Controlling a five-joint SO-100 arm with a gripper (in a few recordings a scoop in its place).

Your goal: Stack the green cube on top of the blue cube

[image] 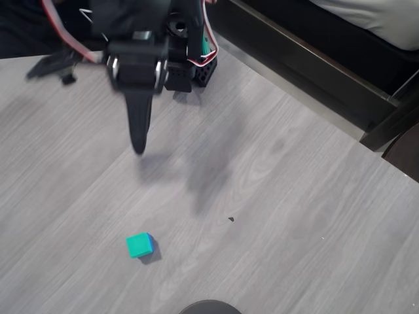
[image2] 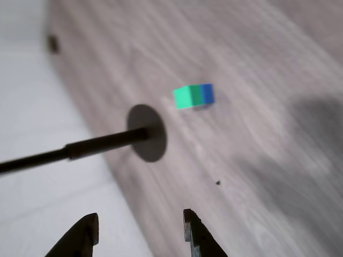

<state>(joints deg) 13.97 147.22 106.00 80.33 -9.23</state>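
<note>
The green cube [image: 137, 245] rests on the blue cube [image: 151, 243], of which a thin blue edge shows at its right in the overhead view. The wrist view lies on its side, so the green cube [image2: 186, 97] appears left of the blue cube [image2: 207, 93], the two touching face to face. My gripper [image: 139, 140] hangs well above and behind the stack, apart from it. In the wrist view the gripper [image2: 140, 235] is open, with nothing between its fingertips [image2: 86, 233].
The wood-grain table [image: 275, 216] carries a small dark speck [image: 231, 219]. A black round stand base [image: 209, 306] sits at the near edge; its base [image2: 147, 133] and pole show near the cubes in the wrist view. A dark frame [image: 314, 65] borders the back right.
</note>
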